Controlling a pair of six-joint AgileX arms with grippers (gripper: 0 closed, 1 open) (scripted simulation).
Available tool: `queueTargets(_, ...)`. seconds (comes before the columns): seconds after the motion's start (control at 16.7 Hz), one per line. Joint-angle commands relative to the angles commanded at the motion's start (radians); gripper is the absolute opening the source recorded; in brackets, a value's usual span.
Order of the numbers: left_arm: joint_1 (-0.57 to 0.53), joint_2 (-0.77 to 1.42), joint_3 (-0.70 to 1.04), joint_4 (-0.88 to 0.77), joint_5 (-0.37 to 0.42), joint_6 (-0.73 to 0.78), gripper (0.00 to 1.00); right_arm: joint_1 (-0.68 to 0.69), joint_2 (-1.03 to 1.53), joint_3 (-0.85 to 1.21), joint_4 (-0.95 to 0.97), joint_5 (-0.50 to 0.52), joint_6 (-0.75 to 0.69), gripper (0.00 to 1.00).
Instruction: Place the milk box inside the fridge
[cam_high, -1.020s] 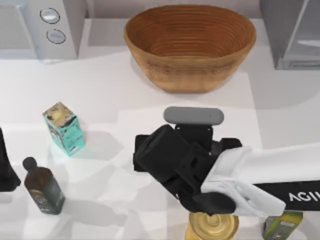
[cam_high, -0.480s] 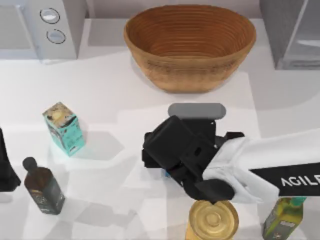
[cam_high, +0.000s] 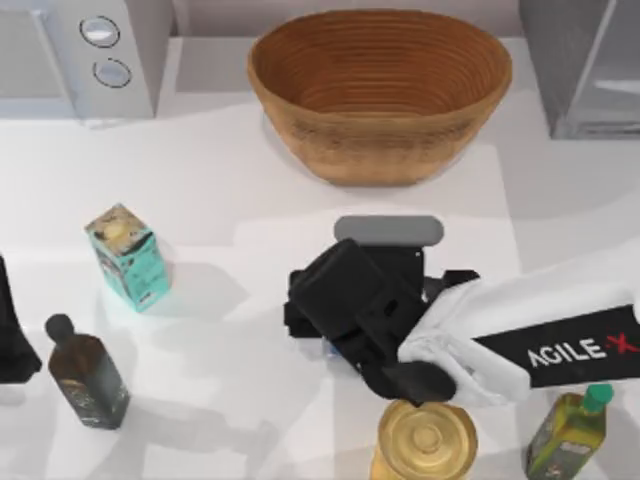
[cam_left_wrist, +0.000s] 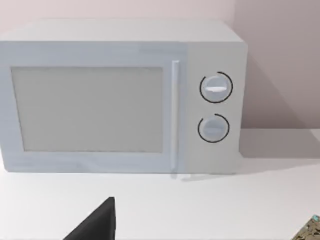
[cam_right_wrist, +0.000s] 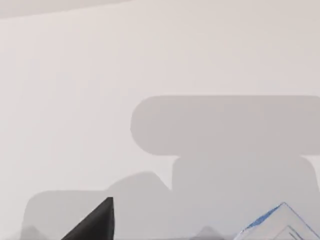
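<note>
Hovering low over the table's middle, our right gripper (cam_high: 330, 335) covers the milk box (cam_right_wrist: 280, 222), whose blue-edged top peeks out beneath the wrist camera; we cannot tell how its fingers stand. Our left arm (cam_high: 12, 330) sits parked at the left edge, and the fridge (cam_high: 585, 65) stands at the far right corner.

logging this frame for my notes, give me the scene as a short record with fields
right arm: over table centre, gripper above the milk box, whose blue tip is at the right wrist view's edge
left arm: parked at the table's left edge
fridge: far right corner
microwave: far left corner
basket: far centre
teal carton: left side
dark bottle: near left
green bottle: near right
yellow jar: near centre
</note>
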Motion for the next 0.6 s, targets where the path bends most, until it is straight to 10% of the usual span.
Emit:
queueTargets(0.42,0.0,0.0,0.0,0.0,0.0,0.0,1.0,0.008,0.017,-0.013,0.024,0.004,0.008,1.0)
queueTargets(0.6,0.0,0.0,0.0,0.0,0.0,0.0,1.0,0.008,0.017,-0.013,0.024,0.004,0.008,0.77)
